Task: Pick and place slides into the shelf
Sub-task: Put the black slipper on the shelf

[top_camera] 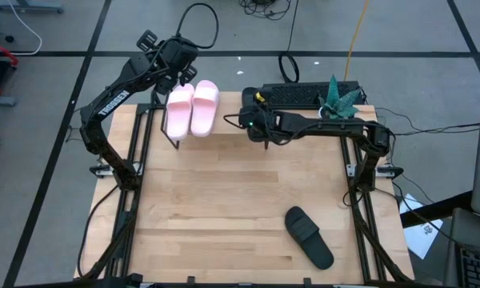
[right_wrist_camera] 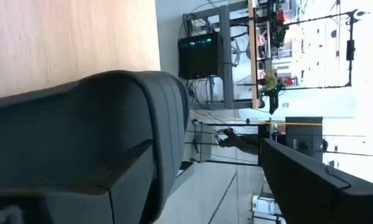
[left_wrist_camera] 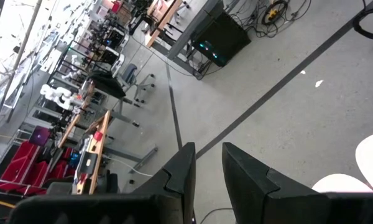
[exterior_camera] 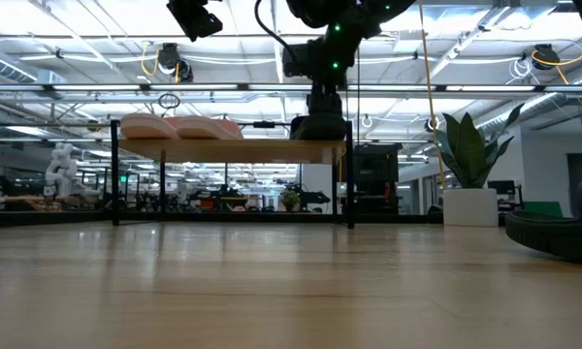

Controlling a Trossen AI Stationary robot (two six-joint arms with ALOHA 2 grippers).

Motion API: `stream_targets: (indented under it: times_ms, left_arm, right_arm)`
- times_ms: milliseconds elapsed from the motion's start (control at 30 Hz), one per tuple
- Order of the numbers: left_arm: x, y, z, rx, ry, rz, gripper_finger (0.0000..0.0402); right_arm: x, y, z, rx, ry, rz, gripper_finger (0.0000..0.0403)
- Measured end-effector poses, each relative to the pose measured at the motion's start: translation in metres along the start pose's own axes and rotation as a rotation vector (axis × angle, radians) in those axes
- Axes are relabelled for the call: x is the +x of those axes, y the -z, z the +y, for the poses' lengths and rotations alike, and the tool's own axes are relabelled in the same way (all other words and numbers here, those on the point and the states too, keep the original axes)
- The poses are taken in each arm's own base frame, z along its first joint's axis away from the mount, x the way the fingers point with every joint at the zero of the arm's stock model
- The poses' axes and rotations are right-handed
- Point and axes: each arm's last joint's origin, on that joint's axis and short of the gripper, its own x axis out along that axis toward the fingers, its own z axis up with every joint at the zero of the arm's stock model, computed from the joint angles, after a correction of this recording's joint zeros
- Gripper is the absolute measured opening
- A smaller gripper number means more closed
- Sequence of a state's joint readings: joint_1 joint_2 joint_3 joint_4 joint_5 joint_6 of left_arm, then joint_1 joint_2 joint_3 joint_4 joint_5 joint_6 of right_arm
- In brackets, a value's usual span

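Pale wood tabletop (top_camera: 224,208), shelf (top_camera: 224,128) at its far edge with pink slides (top_camera: 192,108) up top, right gripper (top_camera: 252,122) spread over a black slide (right_wrist_camera: 81,130) — light, bendy foam, best pinched across the strap — another black slide (top_camera: 310,237) near front, left gripper (top_camera: 176,56) narrowly parted, empty.

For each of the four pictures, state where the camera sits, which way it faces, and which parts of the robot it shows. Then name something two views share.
High view: above the table, looking straight down; both arms, pink slides on the shelf.
Low view: table-top height, looking level across; right gripper on the shelf.
Left wrist view: raised, facing the floor past the left gripper.
Right wrist view: past the right gripper, black slide between its fingers.
Shared: high and low both show the pink slides.
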State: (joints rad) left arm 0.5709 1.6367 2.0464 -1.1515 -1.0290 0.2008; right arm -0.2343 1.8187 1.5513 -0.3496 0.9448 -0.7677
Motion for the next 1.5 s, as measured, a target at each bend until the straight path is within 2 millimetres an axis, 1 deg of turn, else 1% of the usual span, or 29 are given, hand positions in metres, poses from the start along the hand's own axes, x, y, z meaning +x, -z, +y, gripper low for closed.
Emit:
stream_targets:
  times_ms: [267, 367, 500, 700, 833, 900, 1000, 1100, 1233, 1300, 1367, 1433, 1500]
  left_arm:
    - [0.000, 0.000, 0.000, -0.003, 0.000, 0.000, 0.0086]
    - [0.000, 0.000, 0.000, -0.006, 0.013, -0.003, 0.0086]
    - [0.000, 0.000, -0.001, -0.012, 0.019, -0.004, 0.0086]
    - [0.000, 0.000, -0.001, -0.037, 0.039, -0.007, 0.0086]
    - [0.000, 0.000, -0.001, -0.047, 0.043, -0.008, 0.0086]
    - [0.000, 0.000, -0.001, -0.049, 0.043, -0.007, 0.0086]
    - [0.000, 0.000, -0.001, -0.055, 0.044, -0.007, 0.0086]
    - [0.000, 0.000, -0.002, -0.078, 0.062, -0.005, 0.0086]
    - [-0.005, 0.002, -0.007, -0.103, 0.138, -0.003, 0.0086]
    - [-0.012, 0.005, -0.013, -0.093, 0.180, 0.005, 0.0086]
    - [-0.024, 0.008, -0.020, -0.064, 0.213, 0.013, 0.0086]
    - [-0.038, 0.012, -0.028, -0.041, 0.248, 0.013, 0.0086]
    - [-0.057, 0.017, -0.037, -0.025, 0.290, 0.000, 0.0086]
  right_arm:
    - [-0.010, -0.005, 0.005, -0.033, -0.001, -0.024, 0.0283]
    - [-0.015, -0.008, 0.007, -0.065, 0.028, -0.011, 0.0283]
    - [-0.025, -0.012, 0.010, -0.107, 0.067, -0.001, 0.0283]
    - [-0.041, -0.019, 0.017, -0.116, 0.099, -0.011, 0.0283]
    - [-0.056, -0.024, 0.022, -0.133, 0.097, -0.047, 0.0283]
    - [-0.065, -0.026, 0.025, -0.149, 0.094, -0.070, 0.0283]
    - [-0.083, -0.027, 0.023, -0.146, 0.122, -0.084, 0.0283]
    - [-0.101, -0.025, 0.018, -0.148, 0.180, -0.064, 0.0283]
    - [-0.131, -0.016, 0.004, -0.136, 0.299, 0.004, 0.0283]
    - [-0.149, -0.007, -0.005, -0.125, 0.318, -0.004, 0.0283]
    - [-0.170, 0.005, -0.014, -0.109, 0.325, -0.031, 0.0283]
    - [-0.187, 0.020, -0.024, -0.085, 0.331, -0.058, 0.0283]
    - [-0.203, 0.034, -0.035, -0.067, 0.351, -0.071, 0.0283]
